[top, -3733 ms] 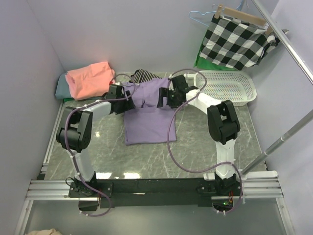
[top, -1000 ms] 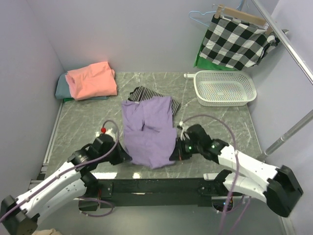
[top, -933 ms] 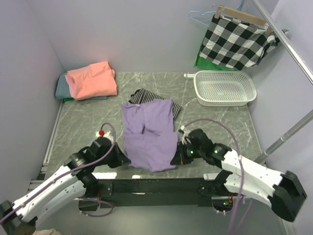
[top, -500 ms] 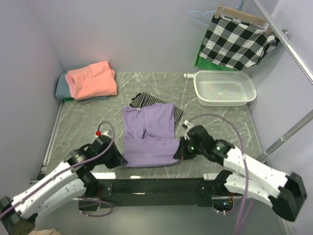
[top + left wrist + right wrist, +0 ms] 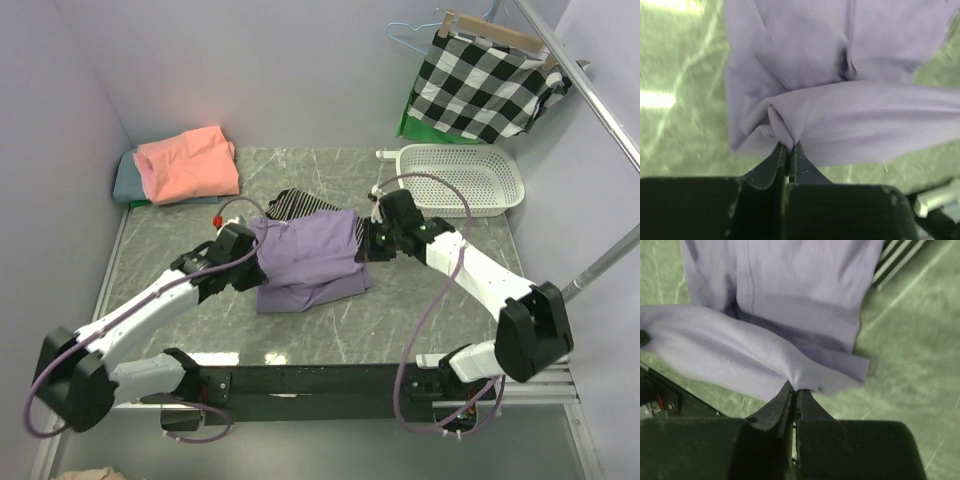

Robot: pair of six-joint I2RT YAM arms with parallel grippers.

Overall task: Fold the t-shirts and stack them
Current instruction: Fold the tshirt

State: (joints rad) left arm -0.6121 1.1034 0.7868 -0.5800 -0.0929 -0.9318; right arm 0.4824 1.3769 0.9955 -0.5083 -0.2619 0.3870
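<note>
Left wrist view: closed tight with the left gripper (image 5: 788, 147) on a pinched fold of the lavender t-shirt (image 5: 865, 115). Right wrist view: same tight pinch with the right gripper (image 5: 794, 388) on its edge. Lying half-folded in the middle of the table (image 5: 200, 320), over a striped cloth (image 5: 295, 203). Farther back-left: salmon-pink t-shirt (image 5: 185, 162) stacked on grey-teal t-shirt (image 5: 124, 182).

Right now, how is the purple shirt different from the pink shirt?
The purple shirt lies mid-table, pinched by the left tool and right tool; the pink shirt sits untouched in the far left corner. The purple shirt is only half folded; the pink shirt is folded neatly. Both are plain.
</note>
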